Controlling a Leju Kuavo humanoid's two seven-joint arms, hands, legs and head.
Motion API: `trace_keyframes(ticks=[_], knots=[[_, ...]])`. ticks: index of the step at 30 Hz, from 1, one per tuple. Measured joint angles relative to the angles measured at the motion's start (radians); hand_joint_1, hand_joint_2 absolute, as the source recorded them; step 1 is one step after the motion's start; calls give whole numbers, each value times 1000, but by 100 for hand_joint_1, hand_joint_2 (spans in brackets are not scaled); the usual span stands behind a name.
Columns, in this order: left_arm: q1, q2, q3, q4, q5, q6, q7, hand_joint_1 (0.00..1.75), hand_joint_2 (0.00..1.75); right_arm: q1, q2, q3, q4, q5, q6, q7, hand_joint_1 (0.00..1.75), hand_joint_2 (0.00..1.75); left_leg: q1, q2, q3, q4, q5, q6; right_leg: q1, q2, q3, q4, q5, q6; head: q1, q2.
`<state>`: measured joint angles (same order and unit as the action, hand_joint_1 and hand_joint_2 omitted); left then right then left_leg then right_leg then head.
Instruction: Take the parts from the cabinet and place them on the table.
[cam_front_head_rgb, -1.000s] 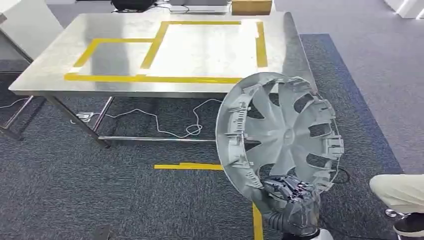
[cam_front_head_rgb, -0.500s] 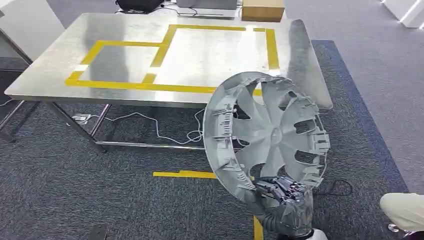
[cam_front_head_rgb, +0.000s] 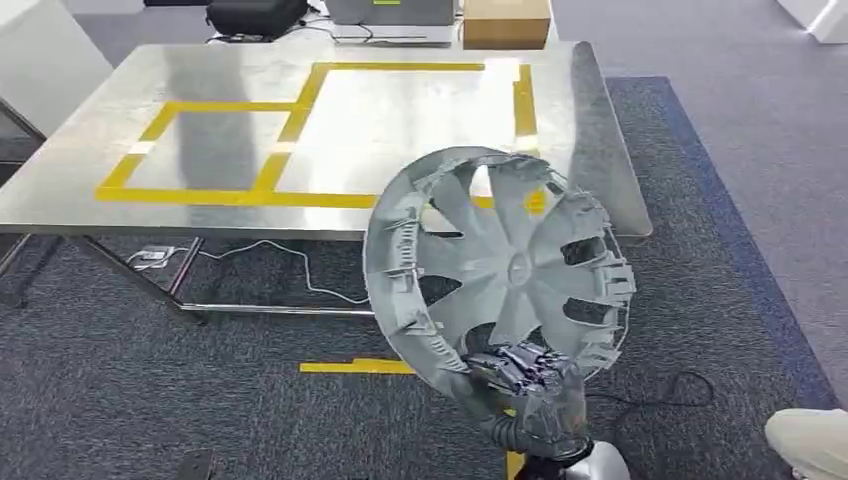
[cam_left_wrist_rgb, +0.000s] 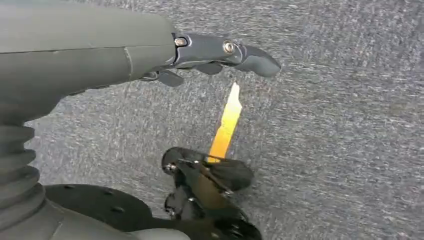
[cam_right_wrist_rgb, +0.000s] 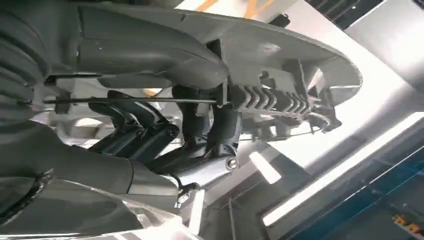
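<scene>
In the head view, the right hand (cam_front_head_rgb: 535, 392) grips the lower rim of a grey plastic wheel cover (cam_front_head_rgb: 497, 270), holding it upright with its ribbed, clip-lined inner side facing the camera and its spokes fanning out from the hub. The cover sits in the air in front of the near edge of the stainless-steel tabletop (cam_front_head_rgb: 200, 140), overlapping that edge in the picture, not resting on it. Yellow tape (cam_front_head_rgb: 240, 197) marks out two adjoining rectangles on the tabletop. A cardboard box (cam_front_head_rgb: 505, 20) and a dark bag (cam_front_head_rgb: 255, 15) lie beyond the far edge. White cables (cam_front_head_rgb: 300, 275) trail over the grey carpet under the table, and a short yellow floor strip (cam_front_head_rgb: 355, 367) lies just left of the cover. In the left wrist view, the left hand (cam_left_wrist_rgb: 210, 55) hangs over the carpet with nothing in it, its dark fingers (cam_left_wrist_rgb: 250, 57) stretched out loosely above a yellow tape strip (cam_left_wrist_rgb: 226, 125). In the right wrist view, the right hand's fingers (cam_right_wrist_rgb: 150, 132) are clamped on the cover's rim (the thumb lies along one face, the darker fingers hook behind the ribbed clips).
</scene>
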<state>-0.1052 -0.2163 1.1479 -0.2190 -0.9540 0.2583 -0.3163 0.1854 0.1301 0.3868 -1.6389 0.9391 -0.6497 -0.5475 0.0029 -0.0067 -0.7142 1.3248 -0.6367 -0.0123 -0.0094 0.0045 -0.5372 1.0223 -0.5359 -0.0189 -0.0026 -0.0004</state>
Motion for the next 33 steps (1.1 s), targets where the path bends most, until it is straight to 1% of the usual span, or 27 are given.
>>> trace_keyframes(ticks=[1, 2, 3, 4, 5, 6, 7, 9, 10, 11, 12, 13, 14, 15, 16, 17, 19, 20, 21, 22, 23, 25, 26, 29, 30, 31, 33], knots=[[0, 0, 0, 0, -3, -2, 0, 0, 175, -8, 0, 5, 5, 6, 5, 4, 175, 175, 0, 0, 3, -35, 30, 2, 0, 2, 15, 0, -10, 1, -1, 0], [0, 0, 0, 0, -7, -2, 0, 0, 175, -17, 0, 10, 11, 11, 9, 5, 175, 175, -1, 0, 16, -94, 78, 6, 1, 2, 32, 0, -21, 2, 0, 0], [0, 0, 0, 0, -9, -2, 0, 0, 175, -27, 0, 15, 17, 15, 16, 7, 175, 175, -3, 0, 35, -176, 149, 15, 2, 2, 50, -1, -35, 7, 0, 0], [2, 1, 0, 0, -10, -2, 0, 0, 175, -34, 1, 18, 26, 18, 20, 11, 175, 175, -7, 0, 44, -241, 224, 26, 0, 1, 43, -4, -45, 11, -2, 0], [1, 3, 0, 0, -10, -3, 0, 0, 175, -43, 2, 21, 37, 20, 25, 14, 175, 175, -13, 2, 39, -245, 195, 30, 5, 3, 60, -3, -54, 19, 1, 0], [0, 3, 0, 0, -11, -3, 0, 0, 175, -50, 4, 26, 45, 27, 31, 20, 175, 175, -15, 5, 47, -266, 199, 31, 3, 2, 56, -6, -57, 23, -5, 0], [1, 3, 0, 0, -12, -4, 1, 0, 175, -59, 5, 30, 52, 34, 36, 21, 175, 175, -16, 5, 49, -275, 205, 35, 3, 2, 76, -9, -49, 31, -5, 0], [-1, 1, 0, 0, -13, -8, 2, 0, 175, -86, 9, 46, 70, 45, 50, 24, 175, 175, -6, 4, 78, -296, 205, 43, 5, 2, 59, 11, -31, 47, -6, 0], [-1, 3, 0, 0, -13, -8, 2, 0, 175, -100, 10, 53, 84, 50, 55, 28, 175, 175, -5, 3, 90, -306, 203, 46, 5, 0, 36, 52, -22, 51, -2, 0], [-5, 4, 0, 0, -16, -11, 2, 0, 175, -115, 11, 61, 95, 54, 60, 35, 175, 175, -3, 4, 97, -309, 199, 52, 4, 0, -8, 124, -21, 51, 3, 0], [-7, 4, 0, 0, -17, -14, 2, 0, 175, -124, 11, 67, 109, 58, 66, 42, 175, 175, -3, 4, 101, -309, 194, 55, 3, 0, -58, 191, -41, 51, 3, 0], [-8, 3, 0, 0, -18, -17, 2, 0, 175, -135, 11, 73, 122, 58, 71, 44, 175, 175, -3, 3, 106, -309, 188, 56, 1, 0, -107, 248, -82, 54, 3, 0], [-8, 3, 0, 0, -21, -18, 2, 0, 175, -147, 11, 79, 134, 58, 73, 49, 175, 175, -3, 2, 113, -309, 179, 56, 0, -1, -146, 281, -127, 60, 3, 0], [-6, 2, 0, 0, -22, -18, 2, 0, 175, -160, 11, 88, 147, 59, 79, 57, 175, 175, -2, 1, 123, -309, 172, 55, 0, -1, -166, 284, -148, 63, 4, 0], [-6, 1, 0, 0, -24, -18, 2, 0, 175, -172, 11, 94, 161, 59, 85, 58, 175, 175, -2, 0, 136, -309, 163, 54, -1, -2, -171, 256, -135, 64, 3, 0], [-6, 0, 0, 0, -26, -17, 2, 0, 175, -185, 11, 99, 172, 59, 92, 60, 175, 175, -2, -1, 150, -309, 154, 52, -1, -2, -159, 197, -85, 59, 4, 0], [-6, 0, -1, 0, -31, -17, 6, 0, 175, -214, 11, 114, 196, 63, 108, 73, 175, 175, -3, -2, 170, -309, 137, 46, 0, -4, -118, 44, 62, 47, 3, 0], [-9, 0, -1, 0, -34, -18, 9, 0, 175, -227, 11, 121, 212, 65, 114, 77, 175, 175, -7, -3, 178, -302, 130, 40, 4, -5, -117, 3, 92, 46, 2, 0], [-10, -1, -2, 0, -36, -18, 11, 0, 175, -238, 12, 127, 222, 66, 120, 78, 175, 175, -9, -5, 175, -306, 124, 34, 5, -5, -106, 3, 70, 38, 2, 0], [-10, -1, -2, 0, -40, -18, 10, 0, 175, -248, 13, 134, 232, 66, 126, 82, 175, 175, -7, -4, 178, -310, 121, 26, 6, -3, -102, 1, 86, 30, 1, 0], [-9, -2, -3, 0, -42, -18, 9, 0, 175, -264, 14, 138, 244, 62, 136, 86, 175, 175, -8, -4, 183, -297, 129, 20, 7, -2, -100, -2, 87, 24, 3, 0], [-13, -2, -7, 0, -48, -18, 5, 0, 175, -288, 16, 148, 265, 38, 163, 82, 175, 175, -6, -3, 184, -284, 108, 11, -1, -2, -83, -7, 88, 16, 2, 0], [-16, -4, -10, 0, -52, -16, 3, 0, 175, -299, 16, 150, 275, 13, 181, 70, 175, 175, -5, -2, 165, -245, 89, 4, -2, -4, -79, -8, 85, 11, -4, 0], [-17, -5, -15, 0, -66, -16, 4, 0, 175, -313, 16, 153, 289, -128, 259, -7, 175, 175, 4, -1, 44, -28, -12, -9, -2, -4, -76, -8, 76, 7, -5, 0], [-17, -6, -18, 0, -72, -16, 7, 0, 175, -316, 15, 153, 295, -163, 280, -18, 175, 175, 6, -1, 24, -2, -16, -11, -2, -3, -74, -7, 74, 6, -6, 0], [-17, -7, -21, 0, -76, -16, 12, 0, 175, -325, 14, 152, 303, -172, 290, -14, 175, 175, 9, 0, 26, -22, 11, -12, -2, 0, -71, -7, 72, 9, -5, 0], [-23, -7, -28, 0, -83, -16, 15, 0, 175, -354, 12, 146, 327, -163, 296, 2, 175, 175, 15, 0, 74, -161, 113, -15, -4, 5, -62, -7, 67, 14, -6, 0]])
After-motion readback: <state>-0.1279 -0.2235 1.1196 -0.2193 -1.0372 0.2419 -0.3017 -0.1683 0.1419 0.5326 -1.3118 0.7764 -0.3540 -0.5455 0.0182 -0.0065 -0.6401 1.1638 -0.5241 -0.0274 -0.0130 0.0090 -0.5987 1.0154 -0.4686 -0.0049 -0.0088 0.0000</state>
